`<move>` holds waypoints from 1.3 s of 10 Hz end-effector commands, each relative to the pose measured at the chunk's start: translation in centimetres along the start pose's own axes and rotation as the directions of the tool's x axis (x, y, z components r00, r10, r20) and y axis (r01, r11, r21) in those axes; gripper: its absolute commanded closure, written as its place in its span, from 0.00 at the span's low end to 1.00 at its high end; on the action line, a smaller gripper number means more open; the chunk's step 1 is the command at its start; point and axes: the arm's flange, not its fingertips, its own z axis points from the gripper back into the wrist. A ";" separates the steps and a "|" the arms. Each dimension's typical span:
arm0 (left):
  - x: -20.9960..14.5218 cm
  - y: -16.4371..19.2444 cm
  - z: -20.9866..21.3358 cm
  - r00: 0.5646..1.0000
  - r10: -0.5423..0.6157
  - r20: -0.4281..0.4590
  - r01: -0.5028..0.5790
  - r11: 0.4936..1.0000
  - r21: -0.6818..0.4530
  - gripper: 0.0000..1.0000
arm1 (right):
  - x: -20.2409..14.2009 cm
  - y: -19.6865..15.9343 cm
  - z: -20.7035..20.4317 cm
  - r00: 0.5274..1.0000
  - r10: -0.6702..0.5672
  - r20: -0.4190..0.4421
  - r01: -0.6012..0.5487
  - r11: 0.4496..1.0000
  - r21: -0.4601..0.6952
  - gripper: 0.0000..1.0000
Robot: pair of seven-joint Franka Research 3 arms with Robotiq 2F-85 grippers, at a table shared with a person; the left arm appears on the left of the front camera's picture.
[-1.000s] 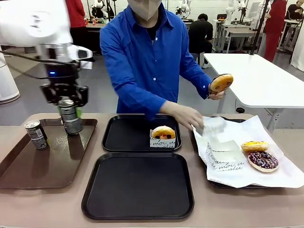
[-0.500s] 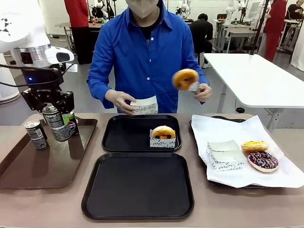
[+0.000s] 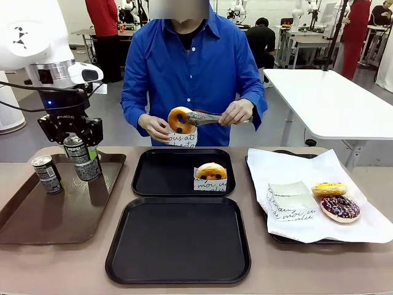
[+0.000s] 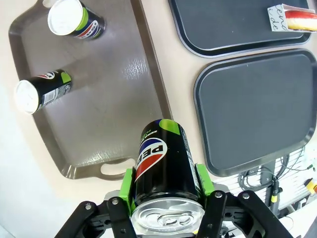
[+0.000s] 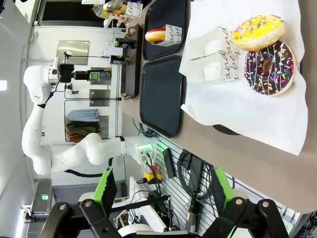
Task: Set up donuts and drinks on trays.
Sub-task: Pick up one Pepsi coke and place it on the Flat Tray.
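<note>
While the left claw (image 4: 166, 184) grips a Pepsi can (image 3: 83, 161) raised over the brown tray (image 3: 37, 227), the right claw (image 5: 163, 196) gapes empty; one sleeved donut (image 3: 210, 173) sits by the far black tray's (image 3: 153, 178) near right corner.

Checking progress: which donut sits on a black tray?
The red-glazed donut in a white paper sleeve, on the far black plastic tray. Another donut is in the person's metal tongs; the yellow-glazed donut and chocolate-glazed donut lie on white paper.
</note>
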 end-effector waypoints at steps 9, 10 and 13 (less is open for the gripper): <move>0.7 0.1 1.1 1.000 0.001 -0.008 -0.001 0.996 -0.091 0.42 | 0.1 0.0 0.0 1.000 0.013 0.001 -0.013 1.000 0.016 0.00; -3.0 1.4 2.2 1.000 0.002 0.029 0.001 0.996 -0.093 0.42 | 0.1 0.0 0.0 1.000 0.013 0.001 -0.013 1.000 0.016 0.00; -6.2 1.9 2.0 0.997 0.029 0.071 -0.025 0.998 -0.063 0.42 | 0.1 0.0 0.0 1.000 0.013 0.001 -0.013 1.000 0.016 0.00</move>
